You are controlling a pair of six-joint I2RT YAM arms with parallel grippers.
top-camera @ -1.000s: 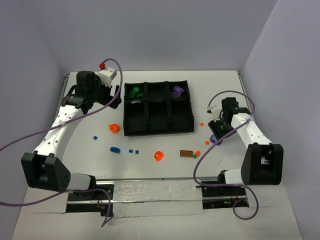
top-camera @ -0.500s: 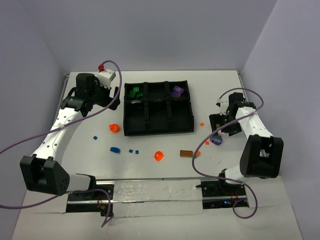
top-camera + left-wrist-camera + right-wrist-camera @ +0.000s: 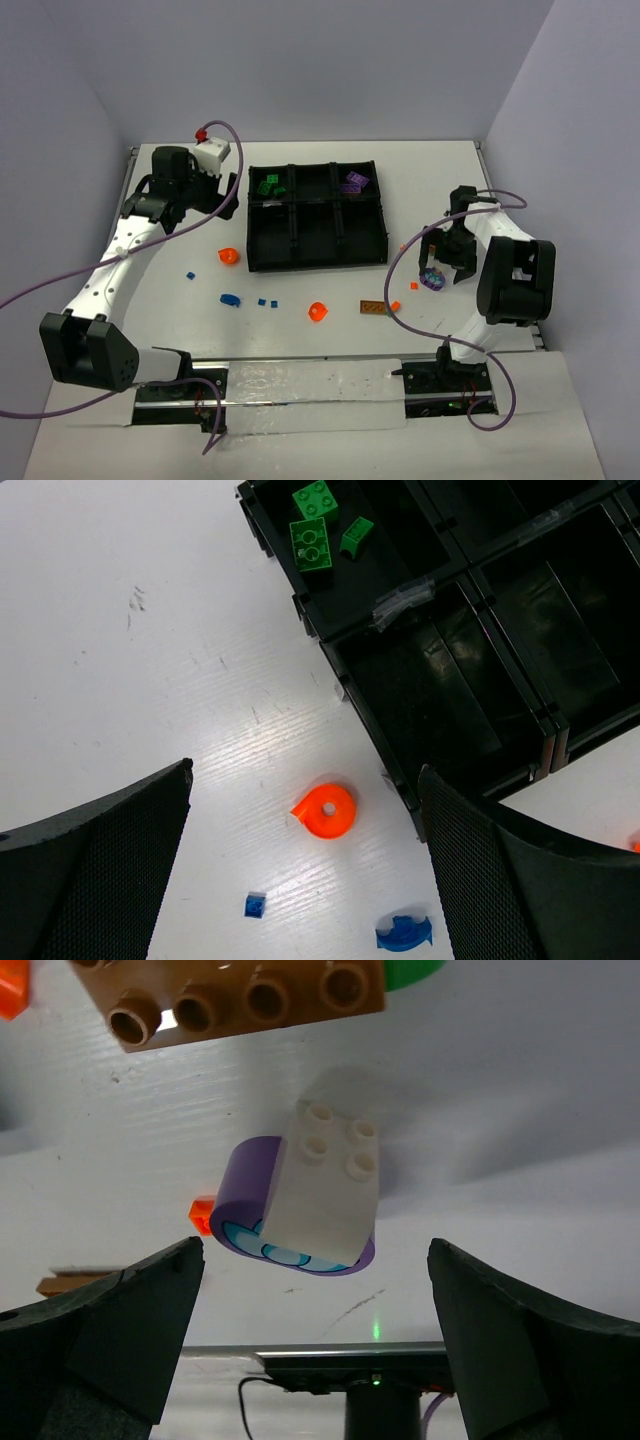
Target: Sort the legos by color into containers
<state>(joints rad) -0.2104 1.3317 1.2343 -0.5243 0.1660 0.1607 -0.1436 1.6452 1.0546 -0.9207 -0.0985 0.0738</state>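
Note:
The black tray [image 3: 315,265] holds green legos [image 3: 268,185] in its back-left container and purple legos [image 3: 354,181] in its back-right one. A purple-and-white piece [image 3: 432,281] lies on the table to the tray's right. My right gripper [image 3: 445,262] hovers over it, open. In the right wrist view the piece [image 3: 325,1185] sits between the spread jaws of that gripper [image 3: 315,1245], with a gap on each side. My left gripper [image 3: 232,200] is open by the tray's left wall. Its jaws [image 3: 305,770] frame an orange round piece [image 3: 325,812] on the table.
Loose on the table in front of the tray are a brown plate [image 3: 374,307], two orange round pieces [image 3: 229,256] [image 3: 318,312], a blue curved piece [image 3: 230,298], small blue bits [image 3: 266,301] and small orange bits [image 3: 413,286]. Purple cables loop over both arms.
My right gripper has opened wide, and its arm has swung to the right and round over the purple-and-white piece. The left arm has hardly moved.

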